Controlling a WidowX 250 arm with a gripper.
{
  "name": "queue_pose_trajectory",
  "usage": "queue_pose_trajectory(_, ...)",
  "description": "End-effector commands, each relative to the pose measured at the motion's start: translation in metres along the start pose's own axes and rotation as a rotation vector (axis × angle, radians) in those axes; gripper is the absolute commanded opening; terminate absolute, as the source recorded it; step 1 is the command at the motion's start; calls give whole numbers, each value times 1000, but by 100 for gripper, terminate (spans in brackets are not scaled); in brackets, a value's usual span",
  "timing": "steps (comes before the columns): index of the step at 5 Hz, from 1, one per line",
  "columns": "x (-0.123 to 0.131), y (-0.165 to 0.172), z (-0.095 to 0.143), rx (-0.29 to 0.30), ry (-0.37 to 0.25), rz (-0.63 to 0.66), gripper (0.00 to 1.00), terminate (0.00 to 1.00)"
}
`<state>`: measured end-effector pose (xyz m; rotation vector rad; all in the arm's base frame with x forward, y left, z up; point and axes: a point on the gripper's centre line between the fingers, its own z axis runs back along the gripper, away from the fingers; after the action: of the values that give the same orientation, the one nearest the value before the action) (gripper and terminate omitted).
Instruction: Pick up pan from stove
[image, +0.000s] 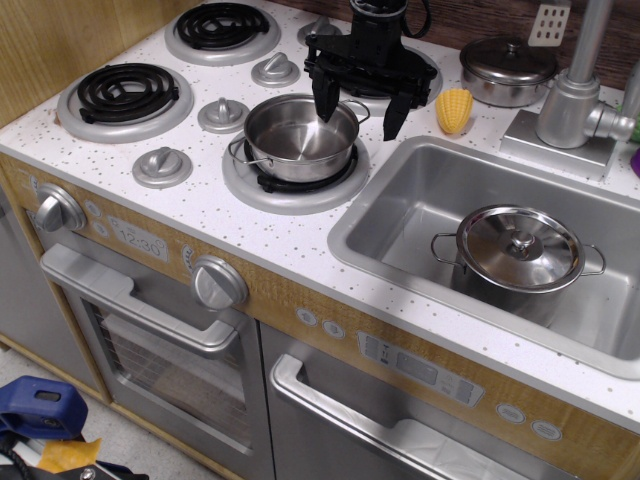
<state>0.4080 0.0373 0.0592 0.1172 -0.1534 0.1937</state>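
The pan (297, 138), a small shiny lidless steel pot with two wire loop handles, sits on the front right coil burner of the stove (200, 215). My black gripper (358, 108) hangs just above and behind the pan's far right rim. Its jaws are open: the left finger (325, 100) points down over the pan's inside, the right finger (394, 115) is outside the rim to the right. It holds nothing.
A lidded steel pot (520, 250) stands in the silver sink (400, 200) at right. A flatter lidded pot (507, 70) and a toy corn (454, 110) sit behind, beside the tap (575, 95). Other burners (127, 95) and knobs (222, 115) lie left.
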Motion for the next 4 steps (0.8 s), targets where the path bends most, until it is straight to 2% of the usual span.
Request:
queue_pose_trajectory(1,0,0,0,0,0,0,100,0)
queue_pose_trajectory(3,3,5,-19,-16,-26,25,100,0)
queue_pose_trajectory(4,9,8,-23,-9,-28,27,0,0)
